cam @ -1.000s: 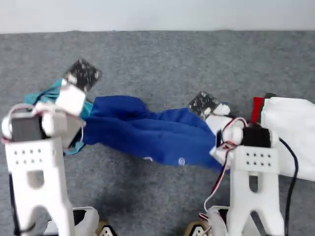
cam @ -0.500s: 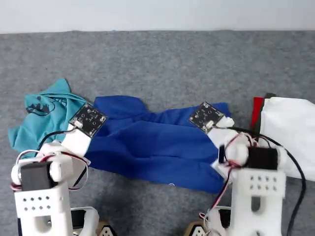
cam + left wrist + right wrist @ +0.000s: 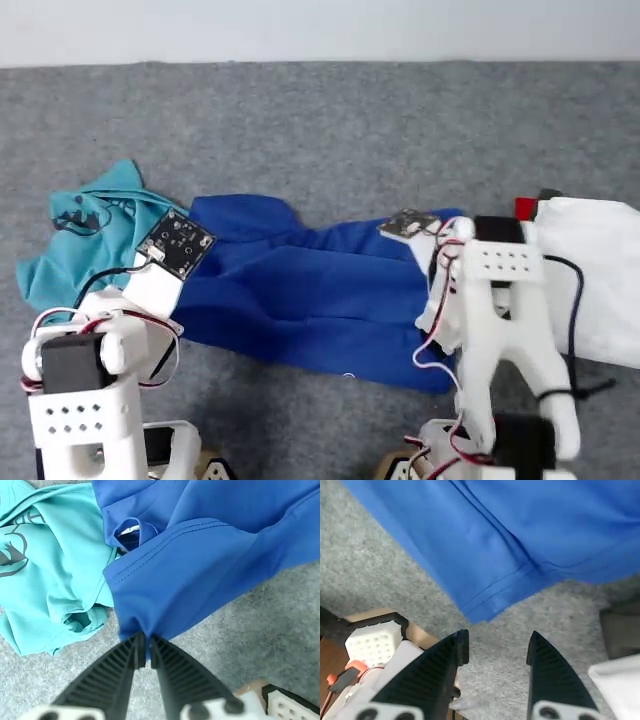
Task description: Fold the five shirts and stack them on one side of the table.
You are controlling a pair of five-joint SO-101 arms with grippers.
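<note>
Blue shirt (image 3: 310, 290) sprawls across mid-frame on the grey table (image 3: 330, 120), teal shirt (image 3: 90, 230) at frame left, white shirt (image 3: 590, 270) right; left wrist view, left pincer (image 3: 144, 652) pinches its hem corner, likely to pull it flat; right wrist view, right pincer (image 3: 498, 637) gapes empty just off the hem.

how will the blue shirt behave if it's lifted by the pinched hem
Likely floppy: the blue shirt lies in soft folds and bunches where the left gripper pinches its hem. It would probably drape and drag, perhaps tugging the teal shirt it touches.
</note>
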